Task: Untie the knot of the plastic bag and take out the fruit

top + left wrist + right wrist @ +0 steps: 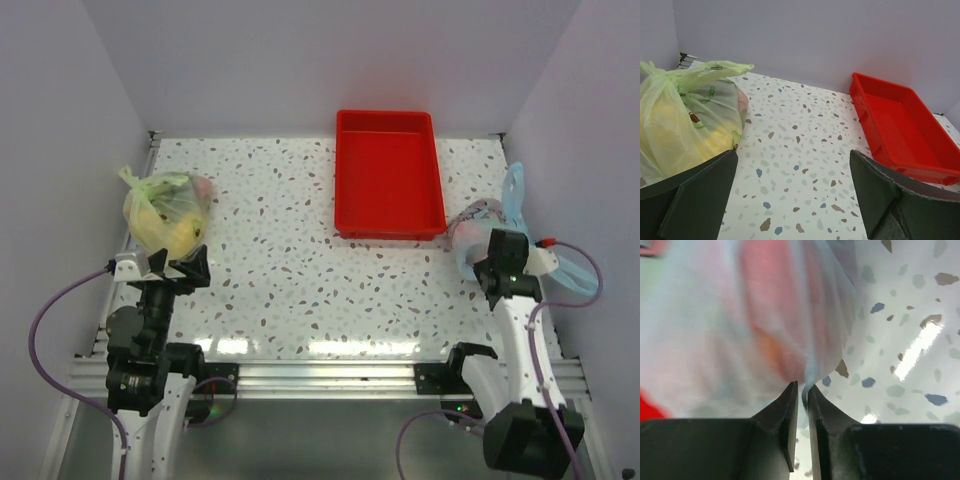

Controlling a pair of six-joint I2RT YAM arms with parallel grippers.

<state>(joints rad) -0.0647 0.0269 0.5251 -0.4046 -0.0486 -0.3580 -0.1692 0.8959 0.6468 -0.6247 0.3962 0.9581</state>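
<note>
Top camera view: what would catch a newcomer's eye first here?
The bright red tray at the far middle of the speckled table stands out first, and it looks empty. Next, a bulging yellow-green bag sits at the left, just beyond the open left gripper. At the right edge, the right gripper pinches the film of the light blue bag.

Overhead looks down — left wrist shares tray (390, 185).

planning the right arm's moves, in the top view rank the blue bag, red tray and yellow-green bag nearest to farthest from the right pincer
1. blue bag, at the right pincer itself, right edge
2. red tray, back middle
3. yellow-green bag, far left
</note>
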